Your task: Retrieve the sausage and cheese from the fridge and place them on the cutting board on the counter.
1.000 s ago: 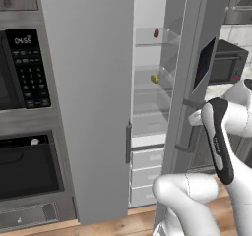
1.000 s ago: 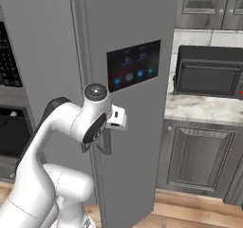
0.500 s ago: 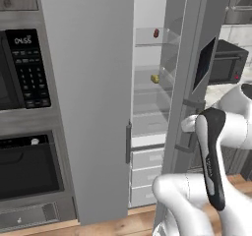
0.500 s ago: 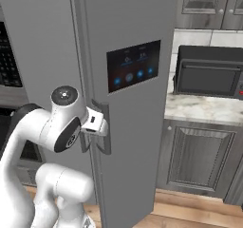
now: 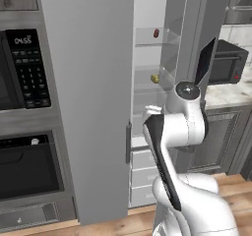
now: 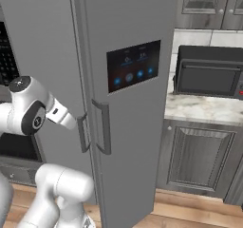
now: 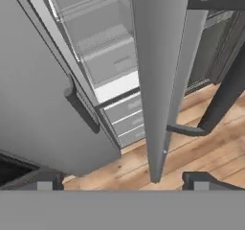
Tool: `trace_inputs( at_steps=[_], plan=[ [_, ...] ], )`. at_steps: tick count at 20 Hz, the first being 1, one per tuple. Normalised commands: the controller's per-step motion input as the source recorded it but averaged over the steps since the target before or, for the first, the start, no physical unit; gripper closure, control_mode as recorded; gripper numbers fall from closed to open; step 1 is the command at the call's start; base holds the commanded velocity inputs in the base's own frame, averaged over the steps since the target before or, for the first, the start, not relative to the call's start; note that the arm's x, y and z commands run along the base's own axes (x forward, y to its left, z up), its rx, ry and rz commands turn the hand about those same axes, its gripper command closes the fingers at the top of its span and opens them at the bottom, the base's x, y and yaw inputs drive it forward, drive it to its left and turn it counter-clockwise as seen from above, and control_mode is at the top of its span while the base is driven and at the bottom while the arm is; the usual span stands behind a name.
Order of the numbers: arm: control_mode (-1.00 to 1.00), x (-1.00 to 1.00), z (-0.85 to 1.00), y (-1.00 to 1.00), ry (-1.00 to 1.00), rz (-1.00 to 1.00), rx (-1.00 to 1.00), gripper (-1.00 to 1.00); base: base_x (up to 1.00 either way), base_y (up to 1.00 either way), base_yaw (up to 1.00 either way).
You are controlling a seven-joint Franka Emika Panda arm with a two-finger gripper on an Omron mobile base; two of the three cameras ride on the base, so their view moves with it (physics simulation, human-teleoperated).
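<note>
The grey fridge (image 5: 93, 82) stands with its right door (image 6: 133, 141) swung partly out and its left door shut. Through the gap a small reddish sausage (image 5: 156, 33) lies on an upper glass shelf, with a pale yellow cheese (image 5: 154, 78) chunk one shelf below. My gripper (image 7: 123, 181) is open and holds nothing. It hangs low in front of the gap, looking along the right door's edge (image 7: 158, 80) at the white drawers (image 7: 127, 116). The hand (image 6: 60, 114) sits just left of the two bar handles (image 6: 102, 127). The cutting board is out of view.
A marbled counter (image 6: 204, 110) with a black microwave (image 6: 209, 70) lies right of the fridge, over dark grey cabinets (image 6: 197, 158). A built-in oven and keypad (image 5: 29, 68) fill the wall to the left. Wooden floor (image 7: 201, 143) runs below.
The gripper has opened and let go of the right door's handle. The arm has drawn back and to the left, away from the handles. The door stays ajar.
</note>
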Motion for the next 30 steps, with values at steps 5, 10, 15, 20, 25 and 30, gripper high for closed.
trace_inputs(
  at_steps=[5,10,15,20,25,30],
  plan=[
    [-1.00,0.83,0.03,0.27,0.00,-0.42,0.08,-1.00,0.00,0.00,0.00],
    [-1.00,0.45,0.03,0.00,0.00,-0.32,0.17,-1.00,0.00,0.00,0.00],
    [-1.00,0.37,0.00,-0.02,0.00,-0.35,0.19,-1.00,0.00,0.00,0.00],
    [-1.00,0.20,0.00,-0.02,-0.01,-0.37,0.16,-1.00,0.00,0.00,0.00],
    [-1.00,0.00,-0.01,-0.27,-0.02,-0.29,0.16,-1.00,0.00,0.00,0.00],
    [-1.00,-0.01,-0.27,-0.26,-0.07,-0.27,0.11,-1.00,0.00,0.00,0.00]
  ],
)
